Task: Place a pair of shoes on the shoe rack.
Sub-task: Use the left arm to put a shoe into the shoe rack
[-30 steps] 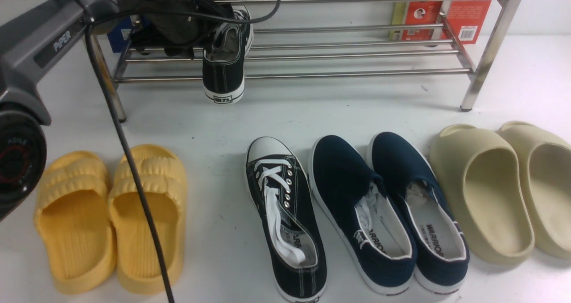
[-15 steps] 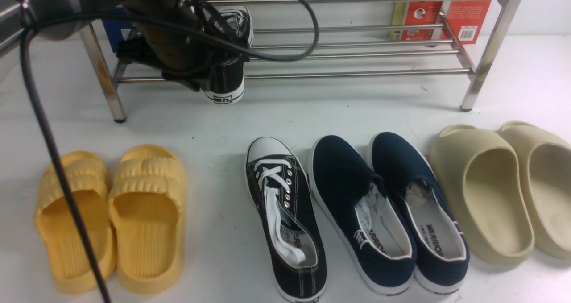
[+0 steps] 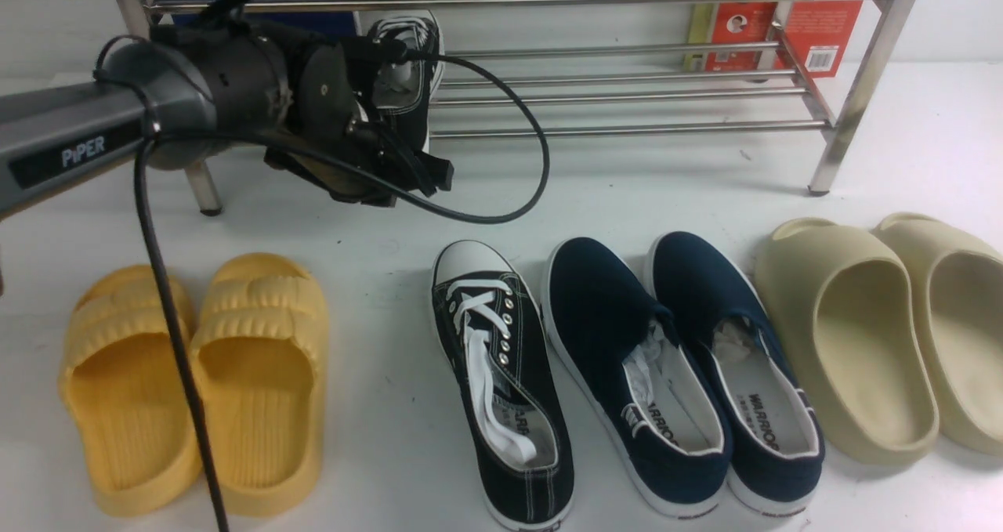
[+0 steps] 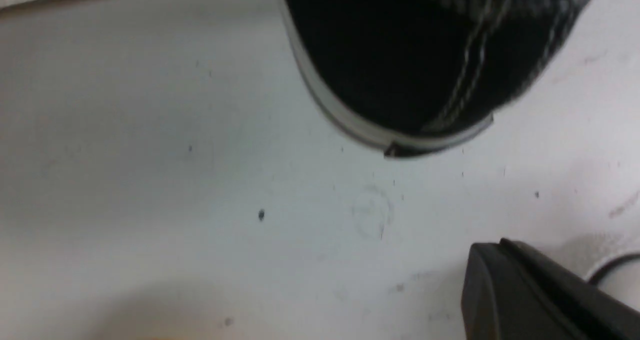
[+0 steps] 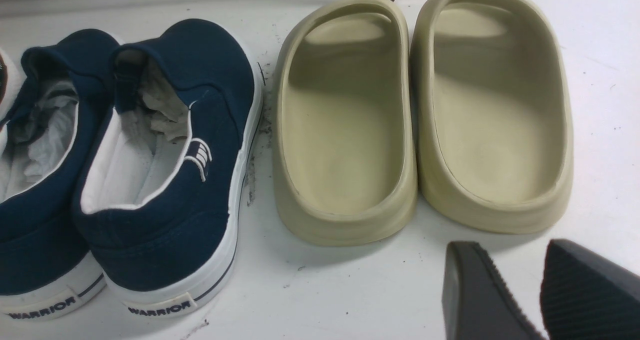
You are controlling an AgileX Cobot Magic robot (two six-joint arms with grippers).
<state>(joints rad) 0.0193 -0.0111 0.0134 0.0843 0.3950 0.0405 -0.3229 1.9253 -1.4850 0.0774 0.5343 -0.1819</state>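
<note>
**Counting Shoes**

Two yellow slides (image 3: pixel 258 375) lay on the bench (image 3: pixel 376 438). One black sneaker (image 3: pixel 411 117) sat on the shoe rack (image 3: pixel 627 128), half hidden by the left end effector (image 3: pixel 427 178), pressed together, empty. Next lay the second black sneaker (image 3: pixel 501 383), two navy slip-ons (image 3: pixel 627 344), two beige slides (image 3: pixel 854 336). The right end effector (image 5: pixel 510 252) stood spread.

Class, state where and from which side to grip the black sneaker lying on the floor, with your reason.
Probably pinch the black sneaker at its heel collar from above, one finger inside: it sits upright on its sole, opening upward, canvas wall thin.
</note>
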